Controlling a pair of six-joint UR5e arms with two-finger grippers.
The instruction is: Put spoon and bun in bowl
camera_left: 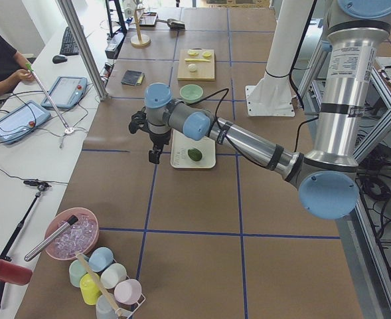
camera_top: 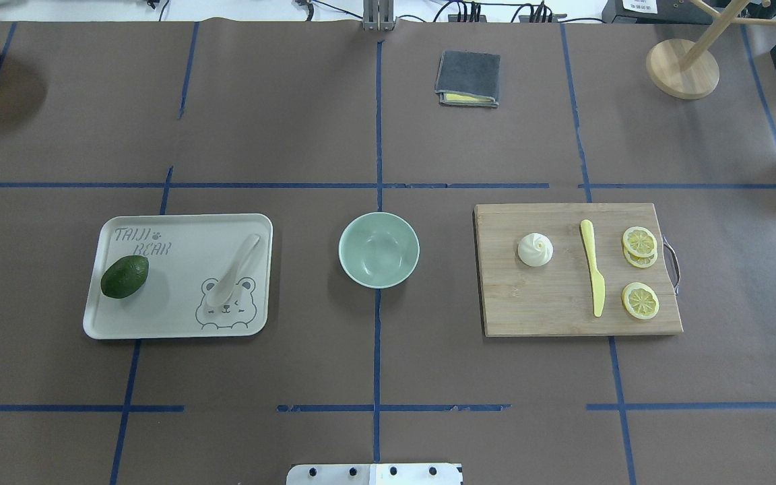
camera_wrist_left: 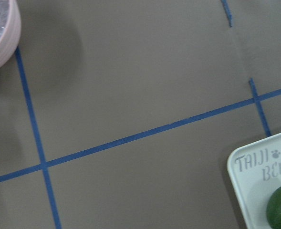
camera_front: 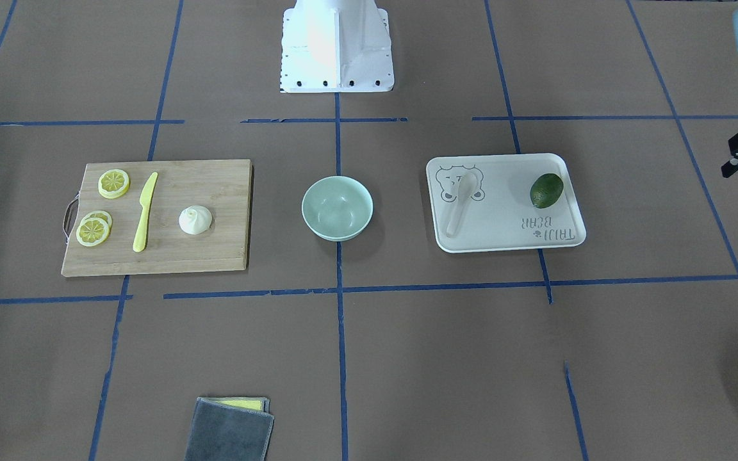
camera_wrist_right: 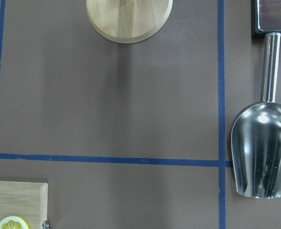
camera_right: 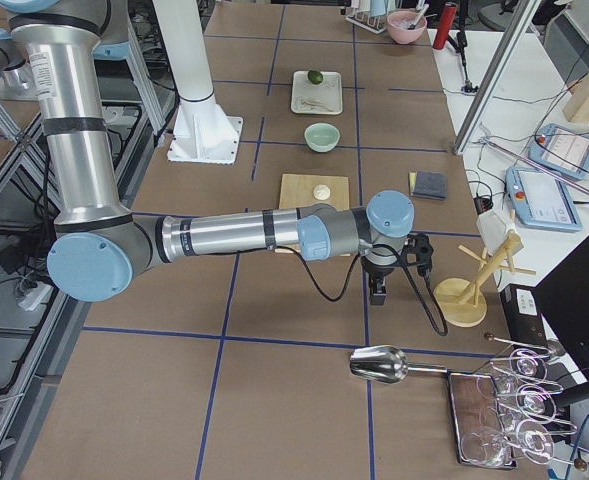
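Tray (camera_top: 159,300) printed "TAIJI BEAR"; spoon (camera_top: 234,268) scoop on bear drawing (camera_top: 226,315).

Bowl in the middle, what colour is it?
The bowl is pale mint green, plain; the overhead view shows it best.

Tabletop (camera_top: 280,101): matt brown paper; blue tape lines (camera_top: 377,135), edges frayed. Cutting board (camera_top: 550,303): pale bare wood, visible grain. Bowl (camera_top: 379,250): smooth, glossy. Tray (camera_top: 172,296): matt off-white, plastic-looking. Spoon (camera_top: 236,266): same dull finish. Knife (camera_top: 592,273): yellow plastic. Scoop (camera_wrist_right: 262,150): polished mirror-bright metal. Folded cloth (camera_top: 469,75): grey, napped.
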